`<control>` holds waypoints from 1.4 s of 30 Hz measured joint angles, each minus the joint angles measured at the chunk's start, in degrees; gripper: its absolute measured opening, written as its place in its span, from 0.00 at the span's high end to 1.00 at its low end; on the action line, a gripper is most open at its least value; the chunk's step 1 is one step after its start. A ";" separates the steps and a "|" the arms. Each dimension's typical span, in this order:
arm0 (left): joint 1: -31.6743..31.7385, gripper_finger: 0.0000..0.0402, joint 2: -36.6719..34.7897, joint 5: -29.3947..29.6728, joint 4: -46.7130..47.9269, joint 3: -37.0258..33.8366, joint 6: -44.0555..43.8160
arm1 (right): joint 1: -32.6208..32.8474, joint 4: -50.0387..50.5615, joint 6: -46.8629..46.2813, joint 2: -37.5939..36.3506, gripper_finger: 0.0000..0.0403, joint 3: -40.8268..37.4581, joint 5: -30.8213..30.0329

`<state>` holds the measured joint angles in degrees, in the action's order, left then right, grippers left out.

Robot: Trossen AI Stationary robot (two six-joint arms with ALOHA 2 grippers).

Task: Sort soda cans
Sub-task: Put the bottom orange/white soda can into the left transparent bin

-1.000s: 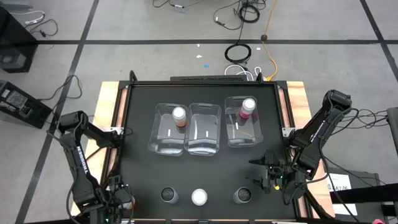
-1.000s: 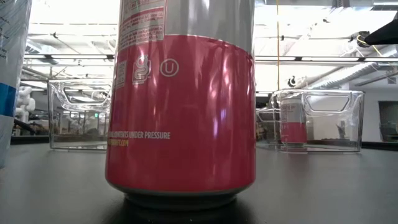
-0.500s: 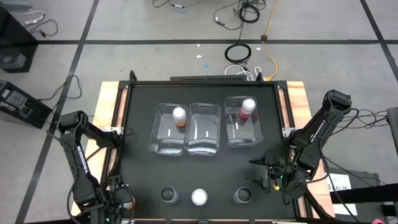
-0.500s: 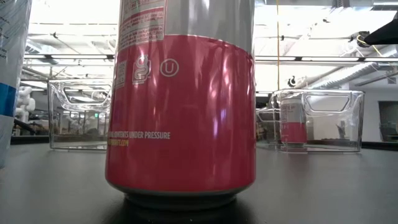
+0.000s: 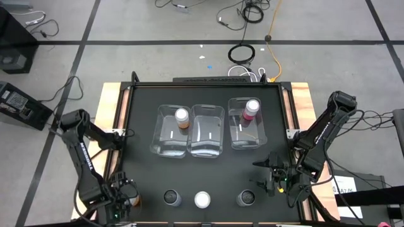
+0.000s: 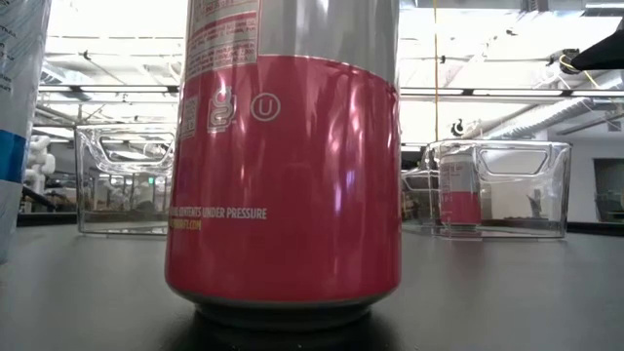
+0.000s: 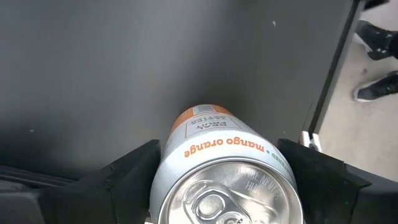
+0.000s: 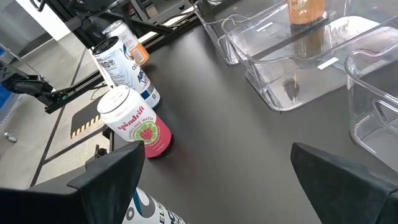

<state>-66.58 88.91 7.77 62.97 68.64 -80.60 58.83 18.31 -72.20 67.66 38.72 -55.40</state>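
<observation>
Left arm [image 5: 82, 151]: dark, slender links with rounded joint housings; white lettering along 1 link. Right arm [image 5: 322, 129]: same dark finish, matching white lettering on its link. Each wrist view shows 2 matte black, broad, angular fingers [image 8: 112, 171], edges faceted.

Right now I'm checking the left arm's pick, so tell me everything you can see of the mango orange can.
The mango orange can is a slim metal cylinder with a silver top and pull tab, a pale upper band lettered "mango orange" and an orange lower body. It stands upright between the fingers of the left tool, at the black table's near left corner. Whether it is lifted cannot be told.
</observation>
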 joint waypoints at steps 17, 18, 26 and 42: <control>9.74 0.21 -8.26 -0.17 7.75 0.04 0.00 | -0.01 -0.02 1.15 0.00 0.02 0.00 0.00; 10.50 0.21 -8.94 -0.17 8.11 0.04 0.00 | -0.02 -0.02 1.28 0.00 0.02 0.00 -0.01; 17.95 0.21 -14.43 -0.16 11.28 0.04 0.02 | 0.00 -0.02 2.84 0.00 0.02 0.00 0.00; 38.37 0.21 -23.07 -0.11 15.80 0.09 0.60 | -0.02 -0.02 8.79 0.00 0.02 0.00 -0.02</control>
<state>-28.20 65.85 7.66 78.77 68.73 -80.00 58.81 18.28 -63.42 67.66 38.72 -55.42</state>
